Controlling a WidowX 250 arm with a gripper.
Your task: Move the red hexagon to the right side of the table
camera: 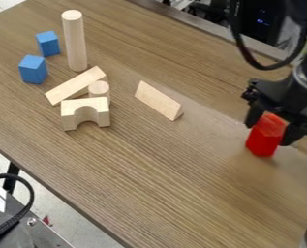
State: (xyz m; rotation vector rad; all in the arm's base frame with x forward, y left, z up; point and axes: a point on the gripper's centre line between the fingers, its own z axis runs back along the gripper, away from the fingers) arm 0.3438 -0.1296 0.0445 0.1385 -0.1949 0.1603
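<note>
Fingers part-closed, snug either side of red hexagonal block, right side of tabletop. Keep block upright; seat base flat, then release evenly.

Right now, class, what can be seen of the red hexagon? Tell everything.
The red hexagon is a flat-sided prism, taller than wide, smooth, perhaps painted wood. Roughly upright at the view's right, it is gripped near its top between the fingers of the black hand. Whether its base touches the table, I cannot tell.

Red hexagon | tall prism | upright | wooden table's right side
</note>
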